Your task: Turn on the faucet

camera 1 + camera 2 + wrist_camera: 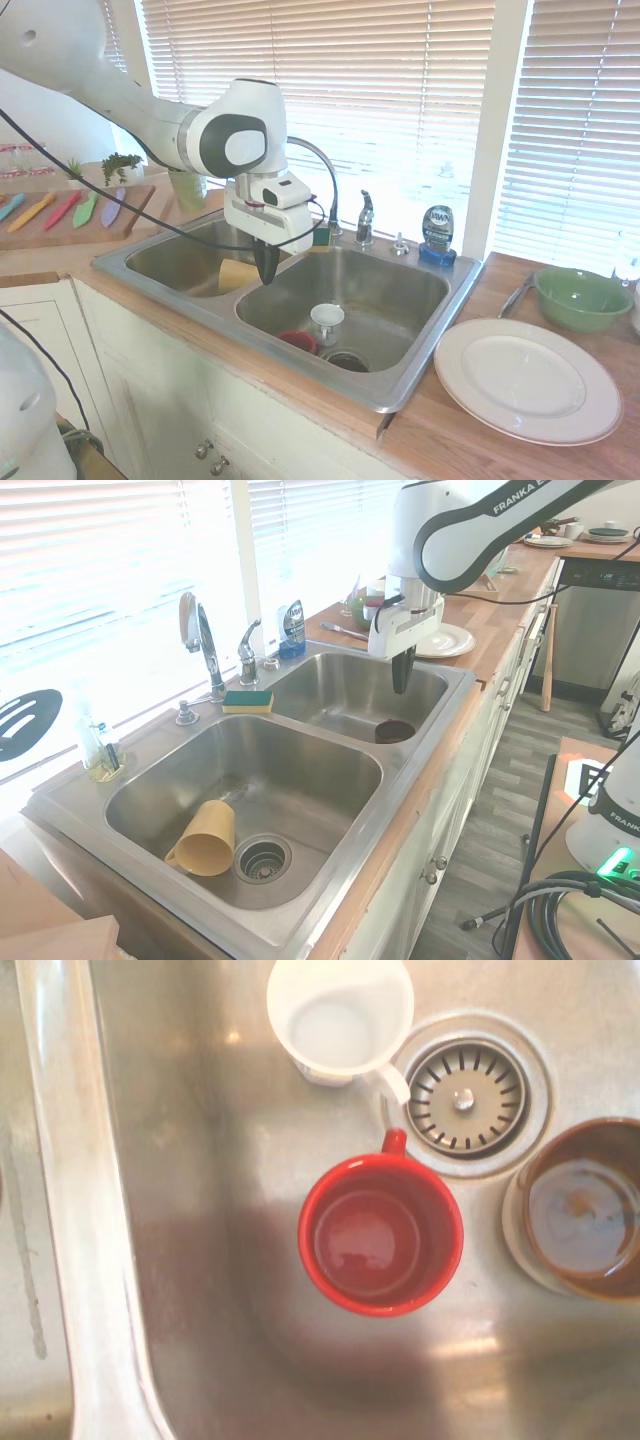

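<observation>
I am at the approach step, and nothing about the faucet (322,165) has been touched yet. My pincer (269,270) hangs point-down over the right-hand basin of the steel sink (420,362), its fingers pressed together and pinching nothing. Straight below it, the wrist view shows a red mug (381,1235) standing upright, with a white cup (341,1015) by the drain strainer (467,1092) and a brown bowl (585,1208) beside that. The faucet stands on the back ledge of the sink under the window blinds: its thin chrome spout arches high, and the small lever handle (365,217) sits on its own short post just beside it. In the first exterior view the handle lies at about two o'clock from my pincer, higher and further back, well apart from it; a blue dish-soap bottle (437,234) stands at three o'clock from the handle. A green-and-yellow sponge (248,701) rests on the ledge near the spout's base. I judge the next move calls for rising clear of the basin, travelling back toward the ledge, and coming against the lever so I can push it.
</observation>
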Robot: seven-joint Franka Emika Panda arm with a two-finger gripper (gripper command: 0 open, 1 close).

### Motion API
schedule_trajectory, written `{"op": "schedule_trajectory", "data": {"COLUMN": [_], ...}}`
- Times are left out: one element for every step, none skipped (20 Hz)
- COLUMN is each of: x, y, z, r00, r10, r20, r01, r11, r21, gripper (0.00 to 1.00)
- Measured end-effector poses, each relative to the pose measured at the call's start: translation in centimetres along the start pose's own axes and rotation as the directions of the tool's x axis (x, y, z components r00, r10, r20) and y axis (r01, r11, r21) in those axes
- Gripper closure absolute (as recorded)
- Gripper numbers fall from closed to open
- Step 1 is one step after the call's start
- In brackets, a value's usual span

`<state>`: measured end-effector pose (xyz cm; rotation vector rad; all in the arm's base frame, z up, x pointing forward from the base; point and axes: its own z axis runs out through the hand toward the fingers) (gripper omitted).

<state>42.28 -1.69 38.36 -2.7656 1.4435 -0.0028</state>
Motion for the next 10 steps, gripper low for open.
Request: {"op": "schedule_trajectory", "data": {"x": [-0.07, -0.13, -0.15, -0.18, -0.2, -0.24, -0.28, -0.33, -0.36, -0.37], "y": [0.01, 0.0, -0.02, -0.04, -0.06, -0.08, -0.11, -0.15, -0.17, -0.18], "z": [0.07, 0.09, 0.09, 0.09, 0.09, 0.08, 0.09, 0.09, 0.09, 0.09], "r00": [1.0, 1.0, 1.0, 1.0, 1.0, 1.0, 1.0, 1.0, 1.0, 1.0], "r10": [-0.001, -0.002, -0.003, -0.003, -0.004, -0.005, -0.006, -0.007, -0.008, -0.008], "r20": [0.0, 0.0, 0.0, 0.001, 0.0, 0.0, 0.0, -0.001, -0.001, -0.001], "r01": [0.001, 0.002, 0.003, 0.003, 0.004, 0.005, 0.006, 0.007, 0.008, 0.008], "r11": [1.0, 1.0, 1.0, 1.0, 1.0, 1.0, 1.0, 1.0, 1.0, 1.0], "r21": [-0.002, -0.002, -0.002, -0.002, -0.002, -0.002, -0.002, -0.003, -0.003, -0.003], "gripper": [0.0, 0.0, 0.0, 0.0, 0.0, 0.0, 0.0, 0.0, 0.0, 0.0]}}
